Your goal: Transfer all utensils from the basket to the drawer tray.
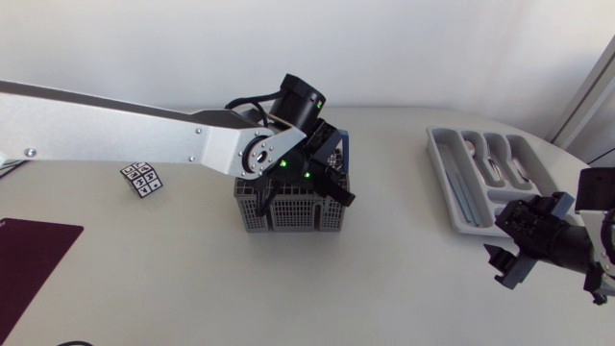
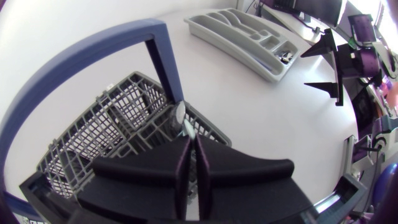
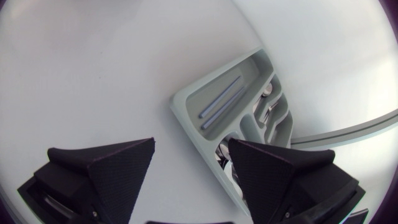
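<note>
left gripper [image 2: 191,138]: my fingers squeezed together on a shiny utensil [image 2: 180,117], down inside the basket [image 2: 124,106] | right gripper [image 3: 191,146]: fingers wide apart, holding nothing, tray [image 3: 180,109] just ahead

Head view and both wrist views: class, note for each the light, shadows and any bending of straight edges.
Head view: soft, even light, only a faint shadow by the basket on the table. Left wrist view: a utensil glints in the basket; the drawer tray looks bowed. Right wrist view: the tray's long rim curves too.
</note>
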`<action>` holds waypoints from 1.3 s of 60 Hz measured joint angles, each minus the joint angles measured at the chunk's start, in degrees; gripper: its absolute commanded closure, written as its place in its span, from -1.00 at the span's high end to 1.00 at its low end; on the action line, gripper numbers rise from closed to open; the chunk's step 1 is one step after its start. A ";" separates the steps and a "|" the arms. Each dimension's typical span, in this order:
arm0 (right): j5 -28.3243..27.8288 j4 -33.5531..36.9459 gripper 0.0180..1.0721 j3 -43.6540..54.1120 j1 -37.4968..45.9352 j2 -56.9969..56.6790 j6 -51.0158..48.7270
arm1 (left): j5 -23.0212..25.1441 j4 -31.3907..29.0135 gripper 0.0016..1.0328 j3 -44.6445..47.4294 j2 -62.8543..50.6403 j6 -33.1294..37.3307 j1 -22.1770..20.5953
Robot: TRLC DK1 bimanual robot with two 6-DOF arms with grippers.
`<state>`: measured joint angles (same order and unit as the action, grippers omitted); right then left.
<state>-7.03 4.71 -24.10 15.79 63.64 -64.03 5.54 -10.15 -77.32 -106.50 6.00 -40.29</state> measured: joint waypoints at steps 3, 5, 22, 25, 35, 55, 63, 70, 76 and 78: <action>0.00 0.00 0.63 0.00 0.00 0.00 0.00 | 0.24 0.00 -0.94 0.02 0.33 0.00 0.04; 0.00 0.00 0.63 0.00 0.00 0.00 0.00 | 0.52 0.00 -0.94 0.02 0.70 0.00 0.04; 0.24 0.61 0.63 0.00 -0.39 -1.11 0.17 | 3.72 -0.33 -0.94 0.13 6.49 0.00 0.04; 0.22 1.40 0.63 0.00 -0.85 -1.90 0.66 | 4.55 -0.50 -0.94 0.13 7.41 0.00 0.04; 0.17 4.09 0.63 -0.52 -2.54 -4.37 2.14 | 6.21 -2.84 -0.94 0.13 10.12 -0.02 0.04; -4.37 13.33 0.63 -5.40 -7.26 -11.82 8.24 | 12.70 -8.11 -0.94 0.13 17.07 0.00 0.76; -6.82 17.33 0.63 -8.04 -10.45 -14.47 11.61 | 15.17 -8.44 -0.94 0.13 19.28 0.00 1.27; -10.73 21.99 0.63 -10.36 -13.99 -16.72 14.47 | 18.60 -8.50 -0.94 0.13 20.61 0.00 1.40; -14.58 25.38 0.63 -12.37 -16.48 -18.12 16.90 | 23.04 -10.21 -0.94 0.13 20.76 0.22 1.36; -15.58 26.12 0.63 -12.98 -17.18 -18.36 17.68 | 24.17 -10.97 -0.94 0.13 20.74 0.28 1.22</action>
<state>-22.61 30.83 -37.08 -1.39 45.28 -46.35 29.71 -21.12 -77.19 -85.76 6.28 -39.07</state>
